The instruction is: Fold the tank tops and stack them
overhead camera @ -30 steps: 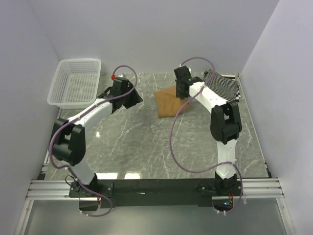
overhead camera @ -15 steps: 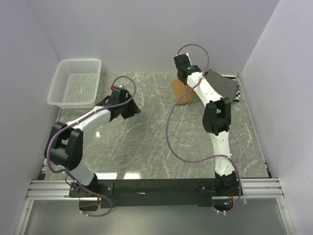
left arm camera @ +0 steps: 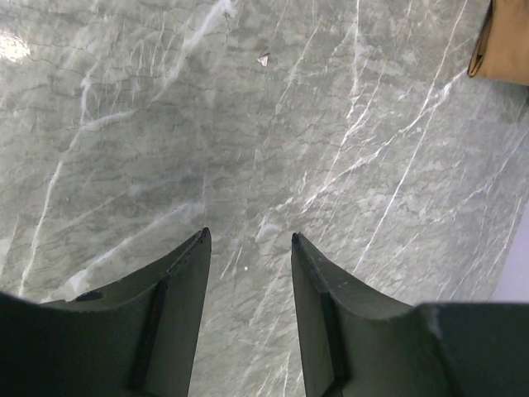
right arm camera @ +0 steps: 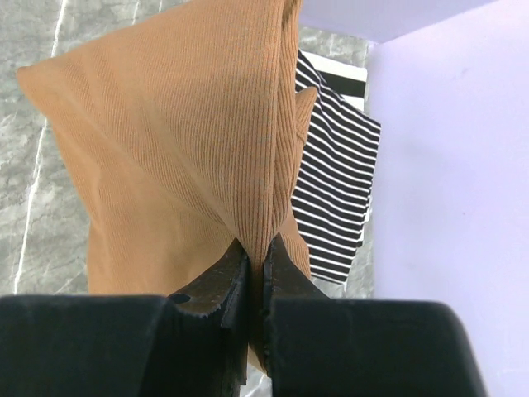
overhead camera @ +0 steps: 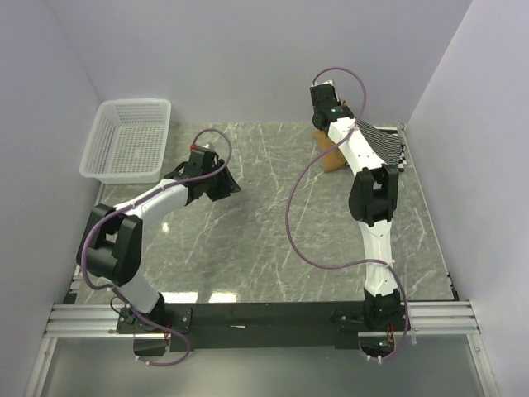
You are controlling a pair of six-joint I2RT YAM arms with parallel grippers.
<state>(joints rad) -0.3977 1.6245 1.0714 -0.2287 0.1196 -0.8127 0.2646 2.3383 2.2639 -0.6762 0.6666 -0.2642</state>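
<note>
The plain tan-brown tank top (right arm camera: 182, 124) hangs bunched from my right gripper (right arm camera: 252, 248), whose jaws are shut on a fold of it. In the top view that gripper (overhead camera: 328, 116) is raised at the back right, and the tan top (overhead camera: 331, 155) dangles below it beside the black-and-white striped tank top (overhead camera: 380, 145), which lies flat in the back right corner. The striped top (right arm camera: 335, 190) also shows behind the tan fabric. My left gripper (left arm camera: 248, 236) is open and empty just above the marble, left of centre (overhead camera: 223, 184). A tan corner (left arm camera: 504, 41) shows far off.
A white mesh basket (overhead camera: 128, 141) stands at the back left corner of the marble table (overhead camera: 273, 240). White walls close in the back and both sides, and the right wall (right arm camera: 446, 207) is close to the striped top.
My right gripper has lifted the tan top off the table and carried it right, toward the striped top. My left gripper has drawn back slightly, still open.
</note>
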